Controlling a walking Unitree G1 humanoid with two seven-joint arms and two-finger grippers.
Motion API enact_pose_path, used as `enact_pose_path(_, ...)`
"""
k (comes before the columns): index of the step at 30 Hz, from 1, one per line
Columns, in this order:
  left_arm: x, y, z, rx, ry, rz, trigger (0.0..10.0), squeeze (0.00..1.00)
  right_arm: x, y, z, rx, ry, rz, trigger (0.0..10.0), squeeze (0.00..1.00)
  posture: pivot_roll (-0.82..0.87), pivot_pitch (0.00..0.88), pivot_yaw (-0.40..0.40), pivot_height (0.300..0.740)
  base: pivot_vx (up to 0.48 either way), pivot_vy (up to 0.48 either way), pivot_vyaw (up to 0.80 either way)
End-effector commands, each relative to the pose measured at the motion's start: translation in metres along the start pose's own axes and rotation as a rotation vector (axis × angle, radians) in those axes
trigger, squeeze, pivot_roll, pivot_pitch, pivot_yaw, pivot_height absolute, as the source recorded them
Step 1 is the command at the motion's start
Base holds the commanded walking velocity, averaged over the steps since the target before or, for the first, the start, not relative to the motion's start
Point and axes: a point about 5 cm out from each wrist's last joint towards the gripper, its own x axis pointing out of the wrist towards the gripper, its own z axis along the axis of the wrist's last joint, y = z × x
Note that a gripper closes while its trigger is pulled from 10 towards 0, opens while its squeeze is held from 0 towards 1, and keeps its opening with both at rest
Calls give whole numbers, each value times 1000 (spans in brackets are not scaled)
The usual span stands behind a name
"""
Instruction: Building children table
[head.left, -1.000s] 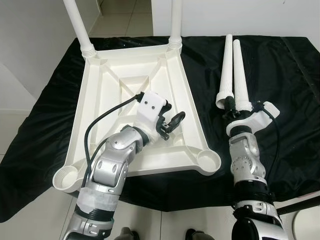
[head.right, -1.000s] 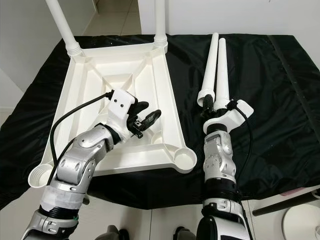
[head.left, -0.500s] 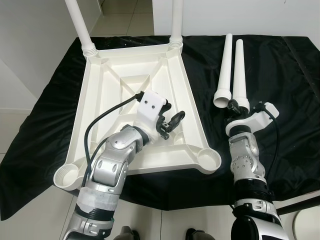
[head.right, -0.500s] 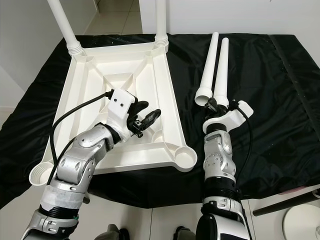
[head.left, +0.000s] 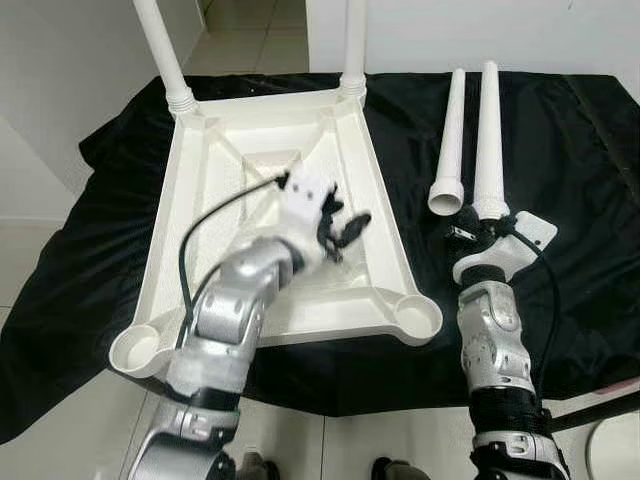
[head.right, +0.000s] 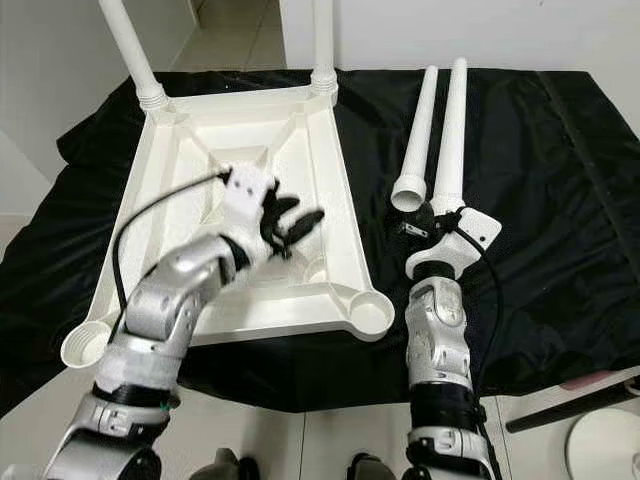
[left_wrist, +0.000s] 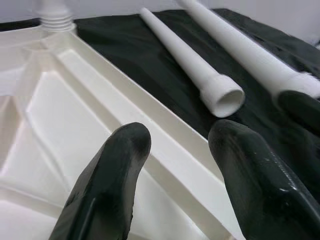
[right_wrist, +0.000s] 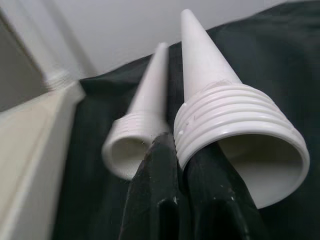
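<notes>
The right gripper (head.left: 468, 232), fingers closed on the right table leg (head.left: 488, 140), has pushed it farther up the black cloth (head.left: 580, 180); the left gripper (head.left: 345, 225), fingers open, has risen over the upturned table top (head.left: 200, 200).

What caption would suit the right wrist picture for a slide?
Right claw pinching the threaded rim of one loose table leg, the other leg beside it on the black cloth.
</notes>
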Motion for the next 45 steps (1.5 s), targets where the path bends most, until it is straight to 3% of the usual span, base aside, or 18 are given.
enact_pose_path(1, -1, 12, -4, -48, 23, 65, 10000, 0, -1, -1, 9, -105, -50, -17, 10000, 0, -15, 73, 65, 740, 0, 0, 0)
enact_pose_path(4, 0, 19, -2, -76, 13, 85, 10000, 0, 0, -3, 14, -185, -78, -29, 10000, 0, -17, 68, 62, 740, 0, 0, 0)
enact_pose_path(12, 1, 23, 4, -167, -48, 33, 10000, 0, -12, -3, 26, -153, -163, 29, 10000, 0, -34, 35, 62, 740, 0, 0, 0)
enact_pose_path(13, 2, 23, 5, -188, -58, 9, 10000, 1000, -16, -4, 29, -150, -190, 37, 10000, 0, -33, 31, 61, 740, 0, 0, 0)
enact_pose_path(22, 2, 23, 13, -230, -73, -92, 10000, 1000, -23, 2, 35, -237, -253, 75, 10000, 0, -22, 13, 38, 740, 0, 0, 0)
enact_pose_path(25, -2, 24, 23, -270, -110, -143, 10000, 1000, -28, 14, 35, -276, -269, 147, 10000, 0, -22, 14, 34, 740, 0, 0, 0)
enact_pose_path(29, -2, 23, 26, -300, -123, -167, 10000, 1000, -30, 18, 35, -283, -273, 174, 10000, 0, -26, 7, 37, 740, 0, 0, 0)
enact_pose_path(30, -1, 21, 28, -329, -127, -204, 10000, 584, -33, 23, 34, -304, -279, 214, 10000, 0, -27, 0, 40, 740, 0, 0, 0)
enact_pose_path(31, 0, 18, 29, -347, -127, -242, 10000, 584, -34, 26, 33, -317, -282, 239, 10000, 0, -27, 0, 40, 740, 0, 0, 0)
enact_pose_path(32, 1, 14, 30, -375, -121, -290, 10000, 0, -36, 32, 31, -322, -283, 273, 10000, 0, -41, 0, 47, 740, 0, 0, 0)
enact_pose_path(39, 5, -3, 40, -490, -113, -483, 10000, 0, -46, 52, 27, -342, -299, 396, 10000, 0, -37, 0, 52, 740, 0, 0, 0)
enact_pose_path(45, 8, -4, 43, -515, -111, -511, 10000, 0, -51, 60, 22, -353, -297, 456, 10000, 0, -31, 0, 54, 740, 0, 0, 0)
